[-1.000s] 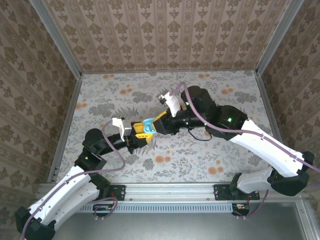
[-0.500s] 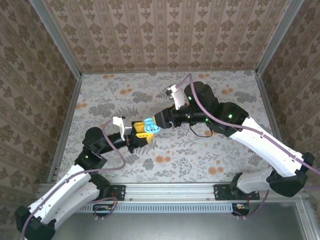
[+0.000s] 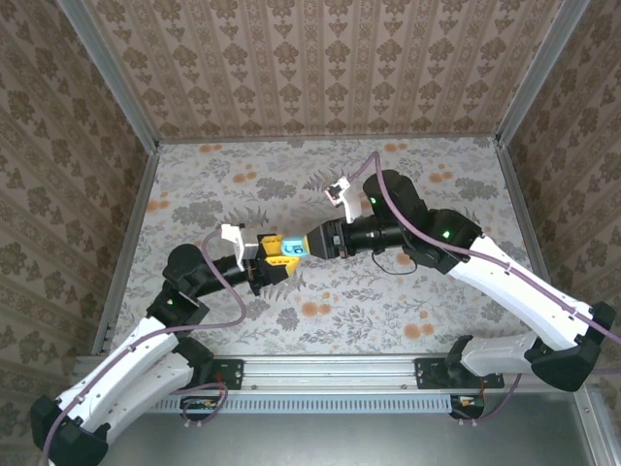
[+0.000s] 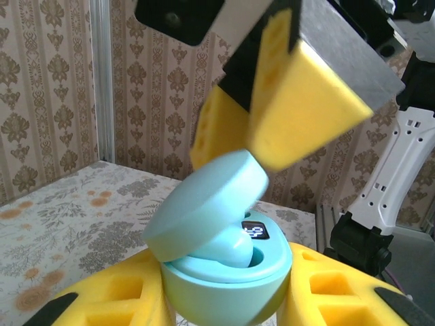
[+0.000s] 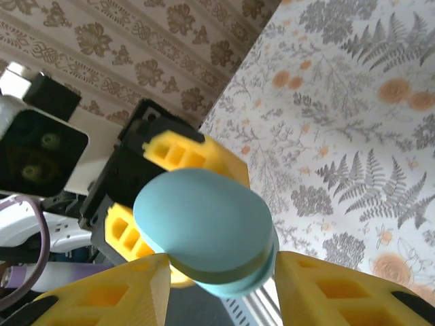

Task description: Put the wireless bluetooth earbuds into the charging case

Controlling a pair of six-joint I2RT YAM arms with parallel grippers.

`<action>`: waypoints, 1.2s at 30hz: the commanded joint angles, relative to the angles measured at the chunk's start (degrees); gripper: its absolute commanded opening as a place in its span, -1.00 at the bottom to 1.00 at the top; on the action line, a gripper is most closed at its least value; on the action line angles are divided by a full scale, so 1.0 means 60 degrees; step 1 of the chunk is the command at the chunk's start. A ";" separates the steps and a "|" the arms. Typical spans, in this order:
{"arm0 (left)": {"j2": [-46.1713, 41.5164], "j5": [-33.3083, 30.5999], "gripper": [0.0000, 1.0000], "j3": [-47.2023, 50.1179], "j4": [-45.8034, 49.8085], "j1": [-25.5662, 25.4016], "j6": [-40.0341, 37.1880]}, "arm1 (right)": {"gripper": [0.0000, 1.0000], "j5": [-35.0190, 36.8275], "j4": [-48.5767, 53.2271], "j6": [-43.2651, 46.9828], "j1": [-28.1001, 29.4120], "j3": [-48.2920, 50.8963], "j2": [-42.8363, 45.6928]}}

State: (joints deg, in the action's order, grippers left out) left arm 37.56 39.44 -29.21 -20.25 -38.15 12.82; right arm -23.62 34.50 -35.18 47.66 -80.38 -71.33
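Two arms reached over the flowered tabletop (image 3: 194,184), the left arm (image 3: 146,340) and the right arm (image 3: 505,272), their tips meeting in the air above its middle. The left hand (image 3: 278,252) was clamped on the base of the teal charging case (image 4: 224,285), held clear of the tabletop. The right hand (image 3: 312,241) had its yellow fingers (image 5: 122,299) either side of the lid (image 4: 204,204); whether they pressed on it could not be told. The lid stood part-raised. One teal earbud (image 4: 234,248) sat in the charging case beneath it.
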 commanded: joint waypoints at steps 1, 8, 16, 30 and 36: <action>0.0008 0.0099 -0.54 -0.0368 -0.0639 0.0073 0.0070 | -0.07 -0.0254 0.0226 -0.0375 0.0047 0.0279 0.0542; -0.0020 0.0097 -0.54 -0.0313 -0.0772 0.0118 0.0156 | 0.24 0.0068 -0.0905 -0.1330 -0.0099 0.1010 0.1145; -0.0035 0.0066 -0.53 -0.0273 -0.0940 0.0128 0.0285 | 0.39 -0.0835 -0.2582 -0.2724 -0.0135 0.1378 0.0374; 0.0178 -0.0180 -0.50 -0.0201 -0.1215 0.0132 0.0537 | -0.25 -0.1774 -0.5062 -0.4324 -0.0136 0.1945 -0.0301; -0.0274 -0.1271 -0.05 -0.0445 0.0794 0.0140 -0.0163 | -0.64 -0.1411 -0.4948 -0.4025 -0.0237 0.2113 -0.0243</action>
State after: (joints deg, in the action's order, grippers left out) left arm 37.63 36.42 -29.47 -23.11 -37.50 13.82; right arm -32.18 6.61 -61.10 46.37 -68.69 -72.82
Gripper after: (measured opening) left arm 0.431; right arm 0.261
